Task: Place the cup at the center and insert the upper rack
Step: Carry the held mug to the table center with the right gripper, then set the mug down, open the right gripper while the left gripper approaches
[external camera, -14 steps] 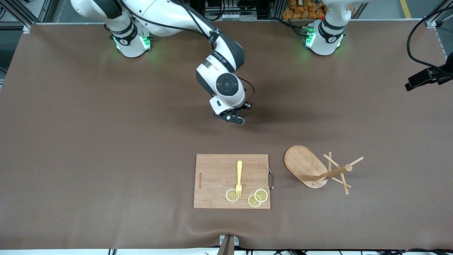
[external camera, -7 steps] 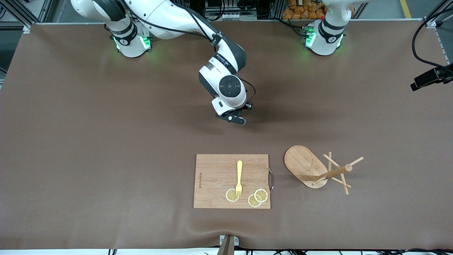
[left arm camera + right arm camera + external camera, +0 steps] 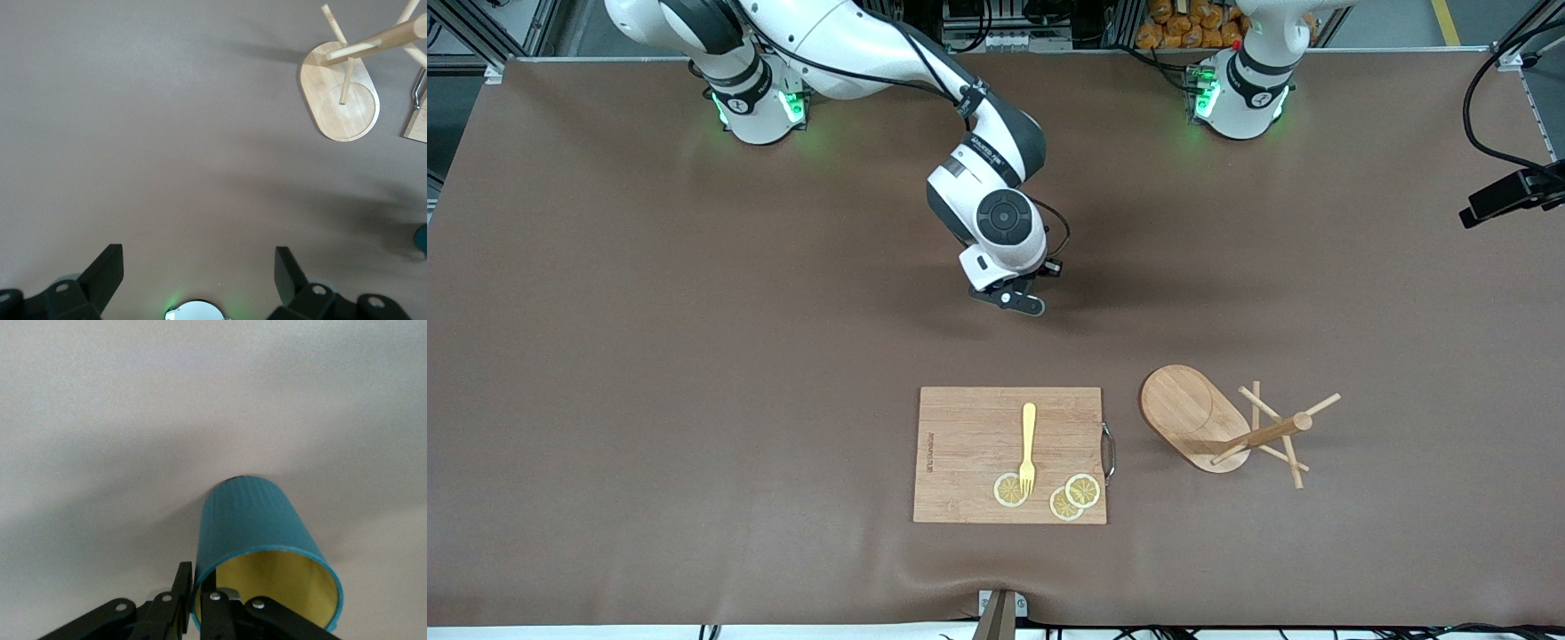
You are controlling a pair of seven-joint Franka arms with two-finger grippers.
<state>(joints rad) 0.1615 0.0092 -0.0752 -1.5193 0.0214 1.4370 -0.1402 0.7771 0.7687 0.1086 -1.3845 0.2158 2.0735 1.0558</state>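
The right gripper (image 3: 189,603) pinches the teal mug's (image 3: 257,520) rim mid-desk; the left gripper (image 3: 199,270), jaws wide and empty, waits.

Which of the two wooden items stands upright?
The light wooden mug tree with the oval base: its post points up from the table. The rectangular wooden cutting board, beside it toward the right arm's end, lies flat.

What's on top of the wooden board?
On the board lie a yellow fork and three lemon slices. The fork's tines cover part of one slice.
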